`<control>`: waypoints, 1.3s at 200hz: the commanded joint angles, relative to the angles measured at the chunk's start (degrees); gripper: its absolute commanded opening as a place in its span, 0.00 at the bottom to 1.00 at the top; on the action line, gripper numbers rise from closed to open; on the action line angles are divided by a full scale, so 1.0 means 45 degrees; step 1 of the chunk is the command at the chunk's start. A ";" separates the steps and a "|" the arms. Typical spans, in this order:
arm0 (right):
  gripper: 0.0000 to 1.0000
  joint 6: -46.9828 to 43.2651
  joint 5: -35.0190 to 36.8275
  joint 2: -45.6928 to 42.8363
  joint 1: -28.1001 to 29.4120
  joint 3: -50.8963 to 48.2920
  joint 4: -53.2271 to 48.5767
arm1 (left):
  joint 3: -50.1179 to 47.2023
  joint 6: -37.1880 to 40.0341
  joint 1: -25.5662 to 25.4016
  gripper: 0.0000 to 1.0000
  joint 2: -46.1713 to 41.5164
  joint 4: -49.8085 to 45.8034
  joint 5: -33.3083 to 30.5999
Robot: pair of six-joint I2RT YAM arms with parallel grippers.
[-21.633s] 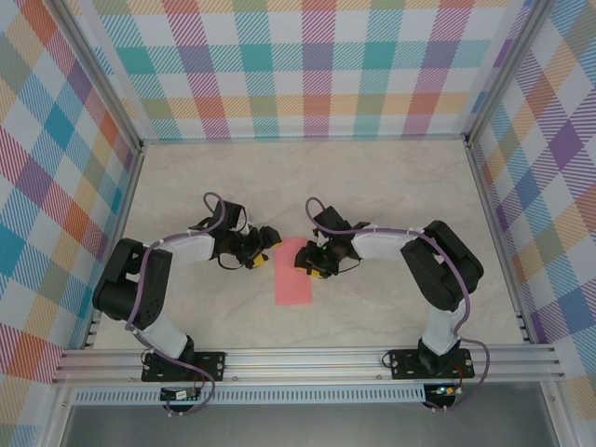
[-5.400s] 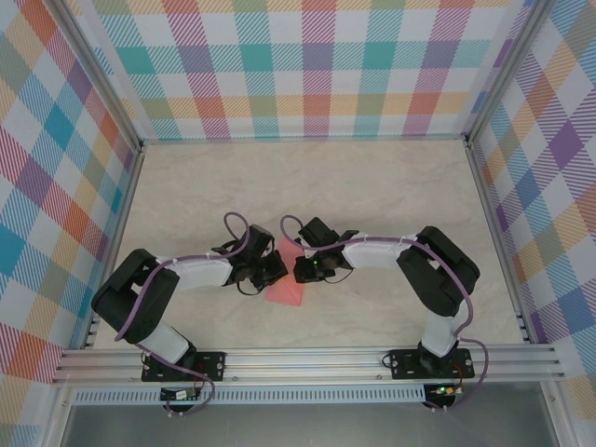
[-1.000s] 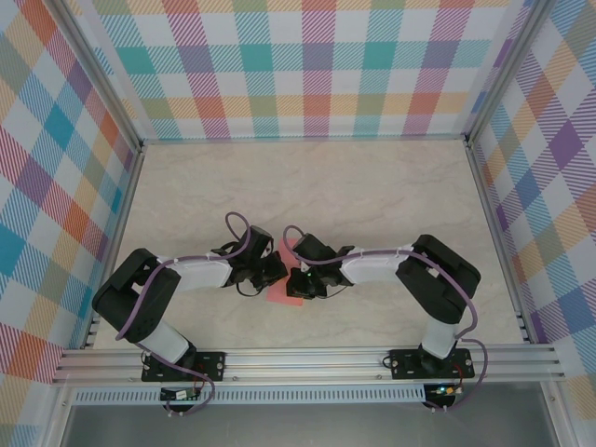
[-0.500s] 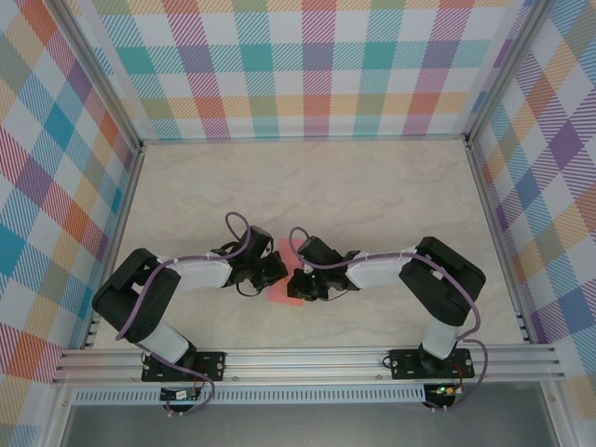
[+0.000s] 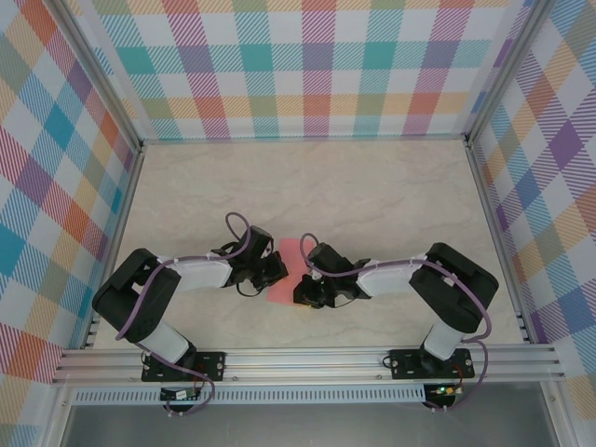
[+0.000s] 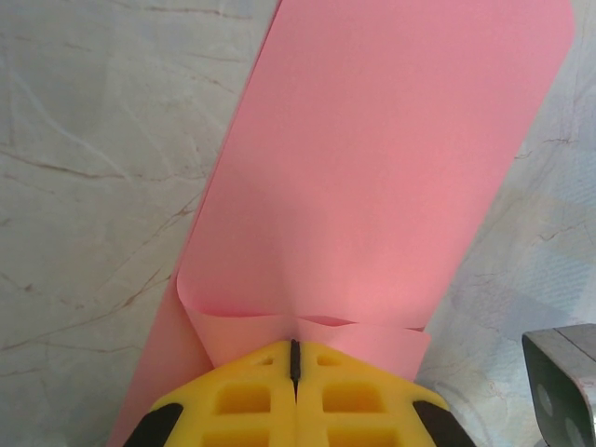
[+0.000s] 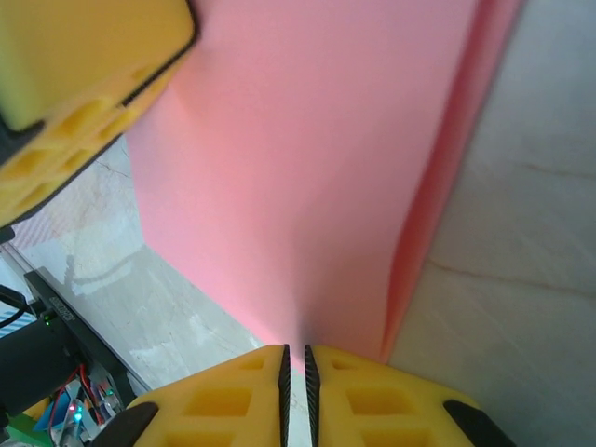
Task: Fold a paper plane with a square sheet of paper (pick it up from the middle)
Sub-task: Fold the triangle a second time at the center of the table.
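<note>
Pink paper, marbled table (image 5: 307, 186), plaid walls (image 5: 307, 65)

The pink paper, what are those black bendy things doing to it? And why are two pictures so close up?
Those are two robot arms, the left arm and the right arm, bolted at the near edge of a pale table. One picture looks down from above. The other two come from little cameras on the wrists, so you see yellow fingers up close. Each arm ends in a pincher: the left gripper pinches the paper's edge, and the right gripper is still a little open beside the pink paper, which lies between them, already folded over.
</note>
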 commanded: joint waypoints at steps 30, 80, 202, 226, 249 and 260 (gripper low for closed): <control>0.16 0.0531 -0.0551 -0.0334 0.0070 -0.1115 -0.1131 | -0.0467 0.0199 0.0080 0.00 0.0512 -0.0794 -0.0264; 0.13 -0.0508 -0.0104 -0.2072 0.0046 0.0107 -0.2312 | -0.0487 0.0234 0.0074 0.00 0.0450 -0.0801 -0.0228; 0.12 -0.0407 -0.0143 0.1102 -0.0412 0.1887 -0.1124 | -0.0428 0.0385 0.0070 0.00 0.0492 -0.0798 -0.0024; 0.12 -0.0399 -0.0181 0.1214 -0.0432 0.1397 -0.1222 | -0.0390 0.0346 0.0064 0.00 0.0465 -0.0735 0.0003; 0.12 -0.0261 -0.0197 0.1288 -0.0442 0.0849 -0.1217 | -0.0340 0.0365 0.0078 0.00 0.0416 -0.0752 -0.0032; 0.11 -0.0143 -0.0267 0.1399 -0.0468 0.0644 -0.1048 | -0.0312 0.0365 0.0079 0.00 0.0431 -0.0722 0.0048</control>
